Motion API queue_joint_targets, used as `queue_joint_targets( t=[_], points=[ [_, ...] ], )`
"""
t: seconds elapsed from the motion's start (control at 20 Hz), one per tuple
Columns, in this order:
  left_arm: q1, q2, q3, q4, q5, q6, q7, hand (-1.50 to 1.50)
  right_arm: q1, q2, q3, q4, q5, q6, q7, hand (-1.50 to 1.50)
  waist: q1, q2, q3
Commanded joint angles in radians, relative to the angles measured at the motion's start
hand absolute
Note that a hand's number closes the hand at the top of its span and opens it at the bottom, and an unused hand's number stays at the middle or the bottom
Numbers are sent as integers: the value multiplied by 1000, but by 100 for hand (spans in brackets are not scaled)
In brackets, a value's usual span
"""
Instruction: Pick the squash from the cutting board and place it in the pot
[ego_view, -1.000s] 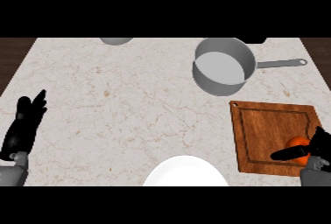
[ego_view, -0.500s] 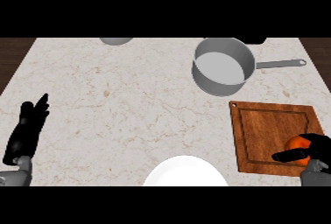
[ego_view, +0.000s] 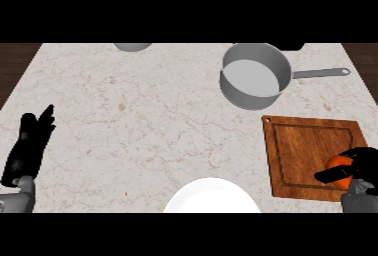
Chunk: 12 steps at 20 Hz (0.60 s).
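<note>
The counter (ego_view: 148, 125) has a pale, veined, marble-like top with dark wood showing at its left and right edges. A rectangular cutting board (ego_view: 310, 150) of reddish-brown wood, with a groove running just inside its border, lies flat at the right side.

The squash (ego_view: 338, 163), a rounded orange body, sits at the board's lower right corner. The right hand (ego_view: 356, 165), black and matte, is curled round it: fingers arch over the top and the thumb crosses its front, hiding most of the squash. Whether the squash rests on the board or is raised off it cannot be told.

The pot (ego_view: 252, 75) is a grey metal cylinder with a smooth pale interior and a straight handle pointing right. It stands beyond the board, well apart from the squash.

The left hand (ego_view: 29, 145) rests at the left edge, fingers straight and close together, pointing away from the robot.

A white round plate (ego_view: 211, 196) lies at the near edge. A grey round vessel (ego_view: 133, 47) is cut off at the far edge.
</note>
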<state>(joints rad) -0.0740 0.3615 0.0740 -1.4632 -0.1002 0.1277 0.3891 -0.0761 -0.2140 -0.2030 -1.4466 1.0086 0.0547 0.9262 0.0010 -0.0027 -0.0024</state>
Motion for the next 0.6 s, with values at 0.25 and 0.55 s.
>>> queue_joint_targets(
  t=[0.25, 0.55],
  points=[
    [-37, -4, -14, 13, 2, -22, -10, 0, -84, -326, 98, 82, -139, 225, -625, 150, 53, 24, 12],
    [-37, -1, -10, 22, -9, -14, -26, 0, -133, -589, -14, 214, -216, 193, -1053, 150, 35, 25, 12]
  ],
)
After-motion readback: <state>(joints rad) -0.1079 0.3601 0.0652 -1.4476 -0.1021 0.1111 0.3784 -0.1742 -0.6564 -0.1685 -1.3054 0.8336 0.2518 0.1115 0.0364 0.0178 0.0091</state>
